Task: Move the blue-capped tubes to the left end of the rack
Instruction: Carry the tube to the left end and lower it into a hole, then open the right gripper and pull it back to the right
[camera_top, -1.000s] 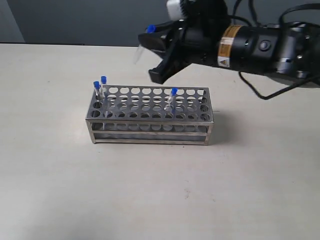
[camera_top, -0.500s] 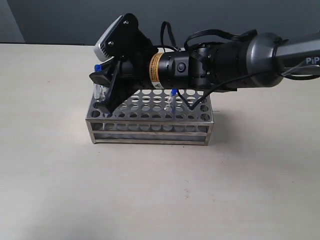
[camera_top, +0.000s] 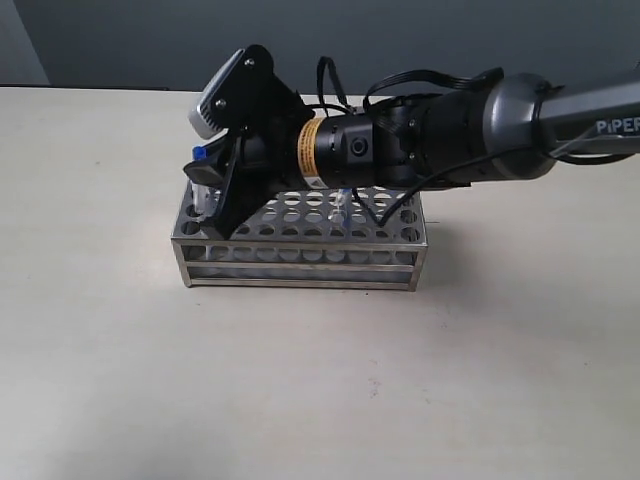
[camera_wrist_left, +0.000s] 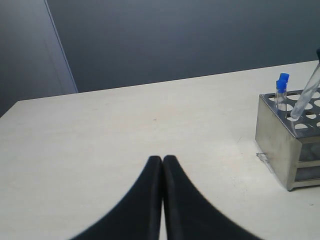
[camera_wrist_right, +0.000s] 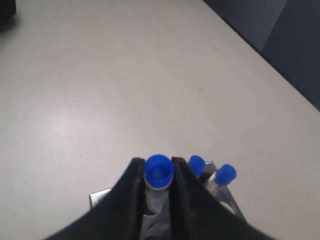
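Exterior view: on the pale table (camera_top: 120, 380) the right arm (camera_top: 450, 140) reaches across the steel rack (camera_top: 300, 262) to its left end, and the right claw (camera_top: 208, 200) hangs over the corner holes. In the right wrist view that claw pinches one blue-capped tube (camera_wrist_right: 158, 172) just under its cap. The left wrist view shows this tube tilted, its lower tip at a hole in the end rows — whether it is seated I cannot tell. Just beside it two more tubes (camera_wrist_right: 196, 165) stand upright at that end, so two look done and a third is nearly placed. The fourth tube (camera_top: 341, 208) stands near the middle of the rack, toward the right — it is left to move. The left claw (camera_wrist_left: 162, 167) is pressed together, empty, well apart from the rack.
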